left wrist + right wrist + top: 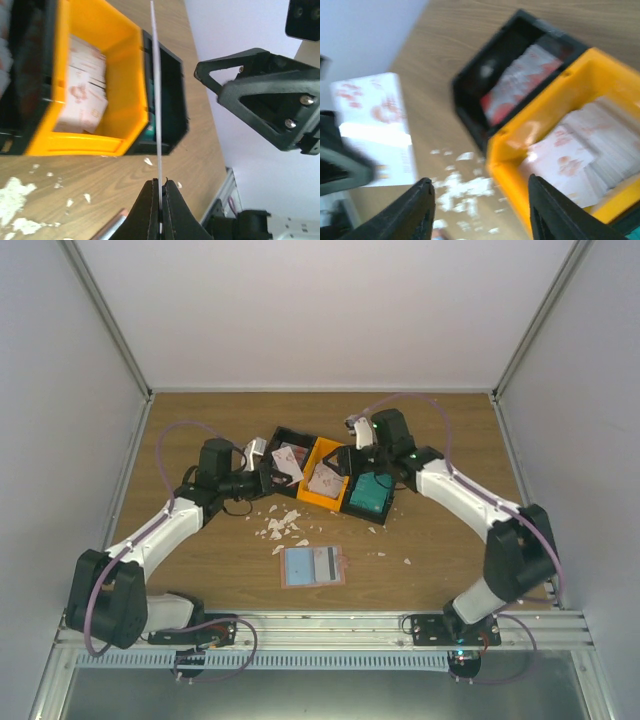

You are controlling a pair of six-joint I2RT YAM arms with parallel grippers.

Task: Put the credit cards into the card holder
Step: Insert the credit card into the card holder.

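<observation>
The left gripper (161,197) pinches 1 credit card (156,100) by an edge beside the tray (90,142); it looks light, stiff and probably slick, so an edge needs a firm grip. The card holder (340,566) lies nearer the bases, and the right gripper (480,182) gapes empty.

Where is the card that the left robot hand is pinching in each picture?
Top external: the card is near the middle, at the left gripper's tip.
Left wrist: edge-on, a thin white line rising from bottom centre.
Right wrist: its white-and-red face shows at the left.
Shared landmark: the orange compartment.
</observation>
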